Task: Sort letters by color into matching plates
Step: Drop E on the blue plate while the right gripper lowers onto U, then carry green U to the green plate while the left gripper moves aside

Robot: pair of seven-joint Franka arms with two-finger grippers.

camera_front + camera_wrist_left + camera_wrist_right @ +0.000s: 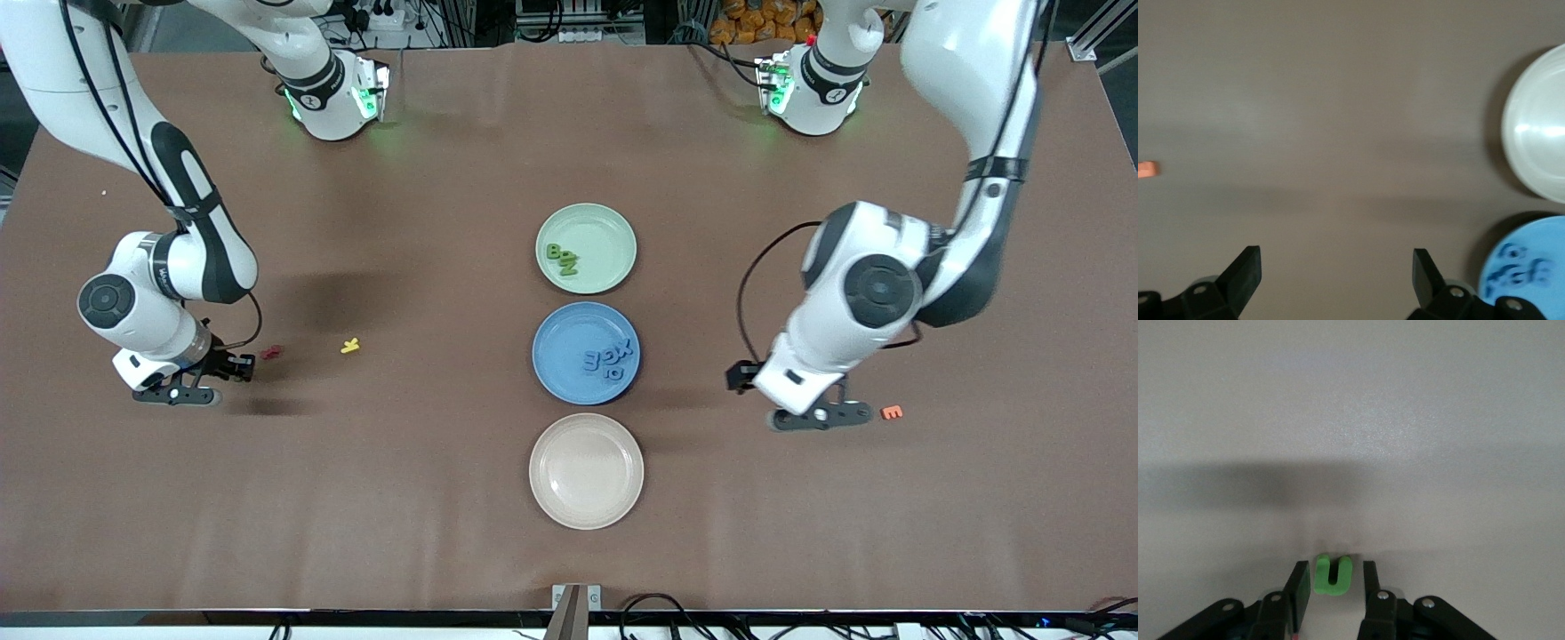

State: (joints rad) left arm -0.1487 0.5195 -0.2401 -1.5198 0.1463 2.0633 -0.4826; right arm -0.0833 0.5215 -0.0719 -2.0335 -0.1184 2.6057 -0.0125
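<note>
My right gripper is part open around a green U-shaped letter. In the front view this gripper hangs over the table at the end of the arm on the left, and the letter is hidden there. A red letter and a yellow letter lie close by. My left gripper is open and empty, high over bare table. An orange letter lies beside it. The pale green plate holds green letters. The blue plate holds blue letters. The beige plate holds nothing.
The three plates stand in a row down the table's middle, green farthest from the front camera and beige nearest. The left wrist view catches the beige plate and the blue plate. Both arm bases stand along the edge farthest from the camera.
</note>
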